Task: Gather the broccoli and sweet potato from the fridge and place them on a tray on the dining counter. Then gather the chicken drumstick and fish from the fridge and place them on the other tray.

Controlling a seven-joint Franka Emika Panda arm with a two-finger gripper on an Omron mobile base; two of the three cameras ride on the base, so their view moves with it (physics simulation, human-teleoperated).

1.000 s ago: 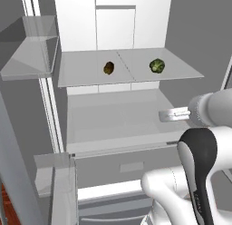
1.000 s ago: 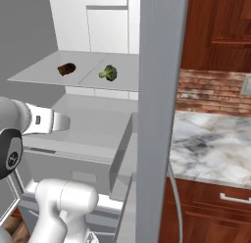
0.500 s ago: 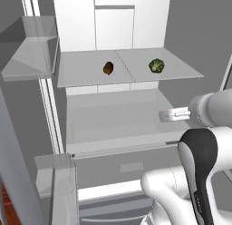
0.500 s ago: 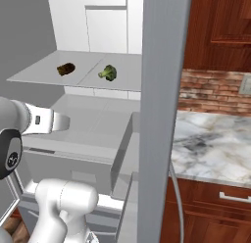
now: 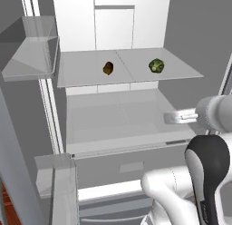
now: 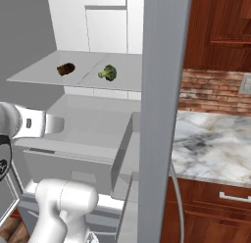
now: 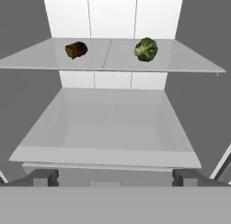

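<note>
The fridge stands open in front of me. On its upper glass shelf [image 7: 180, 60] the brown sweet potato [image 7: 76, 49] lies at the left and the green broccoli [image 7: 146, 49] at the right, well apart. Both also show in the base views: sweet potato [image 5: 108, 68] [image 6: 65, 68], broccoli [image 5: 156, 65] [image 6: 108, 73]. My gripper [image 7: 116, 178] is open and holds nothing. It hovers level with the front edge of the lower shelf [image 7: 108, 123], below and short of both vegetables. The chicken drumstick, the fish and the trays are out of view.
The open fridge door with its bins [image 5: 31, 51] stands at the left, and a door edge [image 6: 162, 90] rises close on the right. A marble counter [image 6: 215, 144] with wooden cabinets lies right of the fridge. A drawer front [image 5: 131, 165] sits under the lower shelf.
</note>
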